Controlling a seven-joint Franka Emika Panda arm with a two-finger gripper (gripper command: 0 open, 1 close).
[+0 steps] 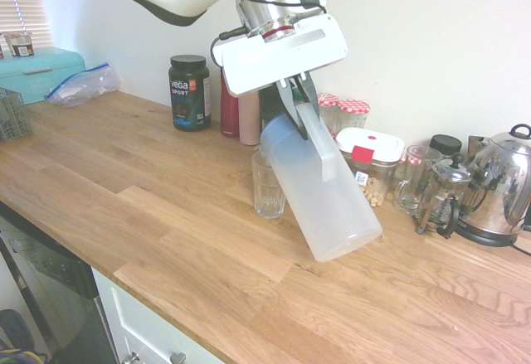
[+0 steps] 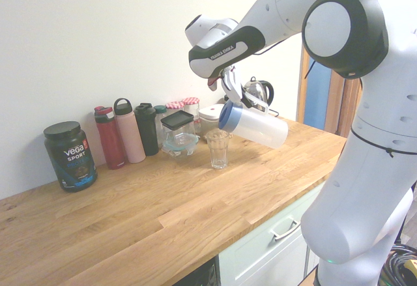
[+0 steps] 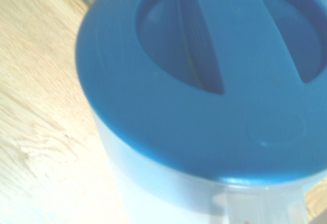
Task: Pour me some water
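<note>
First exterior view has the white arm coming down from the top with its gripper (image 1: 300,109) clamped shut on the handle of a frosted plastic water pitcher (image 1: 319,194); the pitcher is a tall translucent cylinder, tipped way over so its top end leans toward a drinking glass (image 1: 268,184) and its flat base sticks out low over the tabletop (image 1: 124,206); can't tell from here if any water is actually coming out; the glass is clear with ribbed sides, standing upright on the wood just beside and partly behind the pitcher's top end.

Second exterior view shows the same thing from the other side; pitcher (image 2: 255,125) nearly level, its blue lid end hanging right above the glass (image 2: 219,148), gripper (image 2: 238,95) on top of it; the tabletop is warm butcher-block wood with visible planks and grain.

Wrist view is basically all lid (image 3: 204,81); round, smooth blue plastic with a raised bar across a sunken middle, milky pitcher wall under it, blurry wood grain off to one side.

Along the wall there's a black Vega Sport tub (image 2: 70,156), a dark red bottle (image 2: 109,137), a pink bottle (image 2: 129,131), a shiny metal kettle (image 1: 501,190) and a French press (image 1: 445,195).
</note>
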